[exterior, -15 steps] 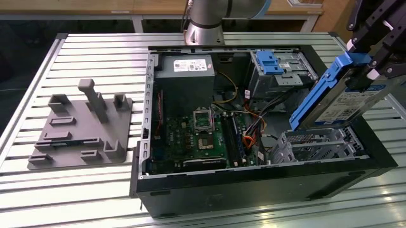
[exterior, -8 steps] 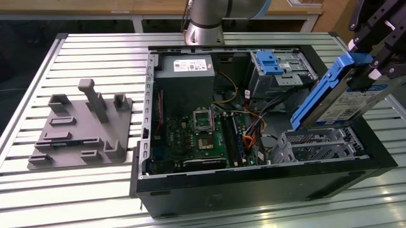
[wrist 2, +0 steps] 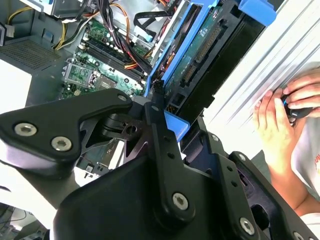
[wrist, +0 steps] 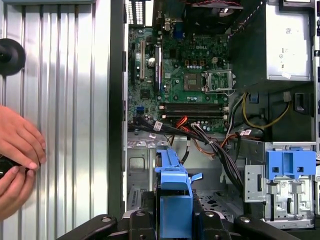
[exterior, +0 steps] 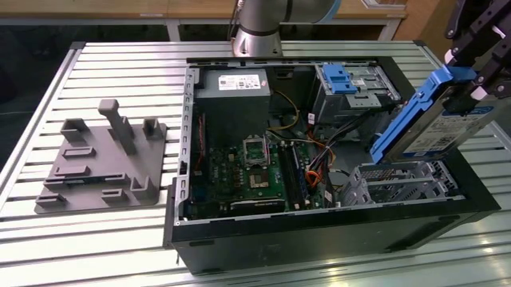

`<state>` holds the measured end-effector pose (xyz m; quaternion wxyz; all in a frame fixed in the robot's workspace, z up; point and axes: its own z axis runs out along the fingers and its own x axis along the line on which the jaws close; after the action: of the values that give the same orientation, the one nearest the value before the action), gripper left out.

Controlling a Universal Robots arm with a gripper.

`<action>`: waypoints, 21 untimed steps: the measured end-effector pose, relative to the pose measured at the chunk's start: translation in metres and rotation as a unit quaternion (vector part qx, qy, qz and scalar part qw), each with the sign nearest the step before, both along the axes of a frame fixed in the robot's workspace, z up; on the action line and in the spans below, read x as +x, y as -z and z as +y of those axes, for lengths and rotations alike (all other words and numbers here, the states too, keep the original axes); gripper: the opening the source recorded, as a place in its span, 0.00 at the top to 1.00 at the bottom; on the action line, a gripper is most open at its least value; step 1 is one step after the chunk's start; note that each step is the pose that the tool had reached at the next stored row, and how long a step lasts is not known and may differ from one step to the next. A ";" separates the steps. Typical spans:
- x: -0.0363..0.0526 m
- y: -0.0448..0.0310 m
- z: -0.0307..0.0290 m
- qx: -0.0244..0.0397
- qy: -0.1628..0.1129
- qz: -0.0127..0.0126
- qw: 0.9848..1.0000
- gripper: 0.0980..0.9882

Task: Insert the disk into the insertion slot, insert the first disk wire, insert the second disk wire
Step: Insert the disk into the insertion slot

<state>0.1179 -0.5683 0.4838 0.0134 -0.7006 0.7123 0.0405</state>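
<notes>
Status: gripper [exterior: 477, 89] clamped on the disk [exterior: 435, 134] at its upper end. The disk hangs tilted below the gripper, blue carrier edge toward the exterior view's left. Its lower corner is at the top edge of the insertion slot [exterior: 399, 182], not seated; contact cannot be told. In the first wrist view the disk [wrist: 175, 200] sits between the fingers [wrist: 141, 222], over the slot [wrist: 140, 165]. Open computer case [exterior: 319, 233] on slatted table [exterior: 119, 66]. A person's hands [wrist: 17, 160] are over the table beside the case

Bright light throws glare on the table [exterior: 96, 239].
</notes>
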 end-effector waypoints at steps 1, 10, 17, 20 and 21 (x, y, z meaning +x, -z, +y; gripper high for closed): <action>0.0005 0.0000 0.0000 0.000 0.000 0.000 1.000 0.70; 0.0006 0.0015 0.0000 0.000 0.000 0.000 1.000 0.70; 0.0006 0.0045 0.0000 0.000 0.000 0.000 1.000 0.70; 0.0006 0.0060 0.0000 0.000 0.000 0.000 1.000 0.70; 0.0006 0.0065 0.0001 0.000 0.000 0.000 1.000 0.70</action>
<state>0.1185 -0.5682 0.4774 0.0134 -0.7006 0.7123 0.0404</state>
